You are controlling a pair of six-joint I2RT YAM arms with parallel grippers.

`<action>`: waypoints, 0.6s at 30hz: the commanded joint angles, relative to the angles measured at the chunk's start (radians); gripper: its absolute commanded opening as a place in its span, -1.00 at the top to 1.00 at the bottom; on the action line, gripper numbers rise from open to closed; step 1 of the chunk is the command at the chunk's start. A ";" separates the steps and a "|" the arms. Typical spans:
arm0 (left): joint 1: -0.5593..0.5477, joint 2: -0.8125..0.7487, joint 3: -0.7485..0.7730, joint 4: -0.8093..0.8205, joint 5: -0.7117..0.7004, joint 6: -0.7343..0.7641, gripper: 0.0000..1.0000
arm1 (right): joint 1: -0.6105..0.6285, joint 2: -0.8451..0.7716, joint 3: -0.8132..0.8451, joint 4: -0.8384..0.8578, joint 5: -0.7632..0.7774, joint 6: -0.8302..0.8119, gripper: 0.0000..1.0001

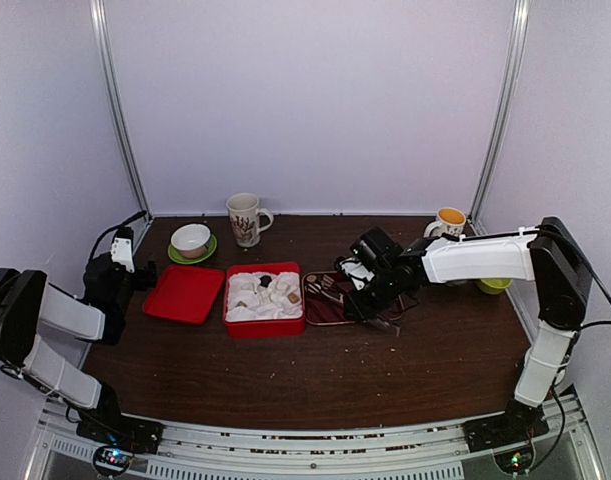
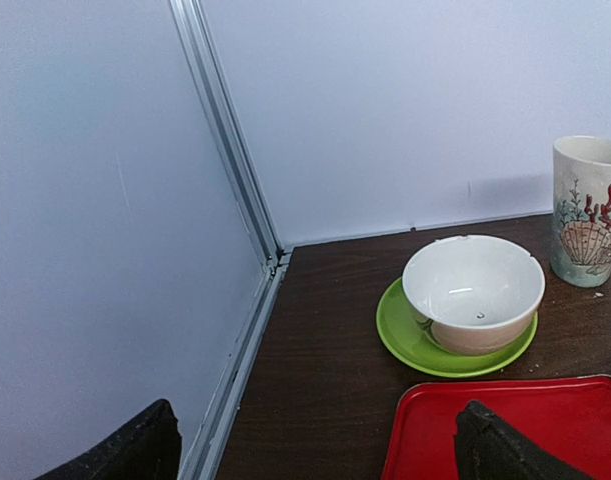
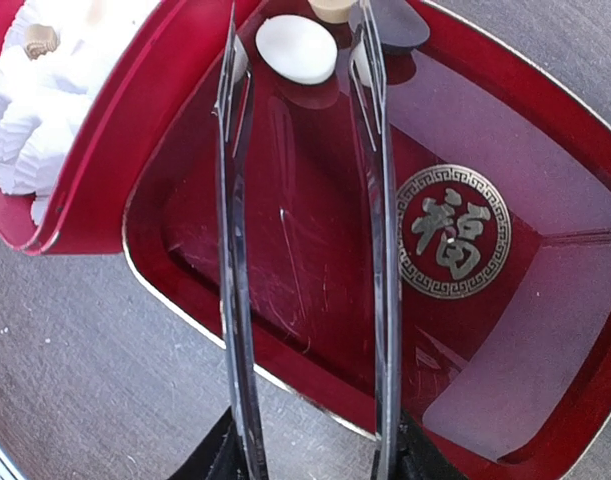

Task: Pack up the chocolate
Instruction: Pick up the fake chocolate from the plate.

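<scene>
Hovering over the red tray [image 3: 545, 330], the right tool [image 3: 298, 30] stands open, a white chocolate piece [image 3: 297, 52] lying loose between its tips.

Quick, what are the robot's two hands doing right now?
Left gripper: open, empty.
Right gripper: open, holding nothing, over the dark red tray.

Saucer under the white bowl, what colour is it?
The saucer is lime green, plain with no pattern; it shows best in the left wrist view.
</scene>
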 commanded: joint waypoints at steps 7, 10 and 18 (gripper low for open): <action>0.007 0.000 0.000 0.031 0.010 0.006 -0.96 | -0.001 0.074 0.099 -0.043 -0.005 0.006 0.18; 0.008 -0.001 0.001 0.032 0.010 0.005 -0.96 | -0.002 0.091 0.112 -0.050 0.000 0.005 0.18; 0.008 -0.001 0.000 0.031 0.010 0.004 -0.96 | -0.002 0.103 0.122 -0.052 -0.010 0.008 0.25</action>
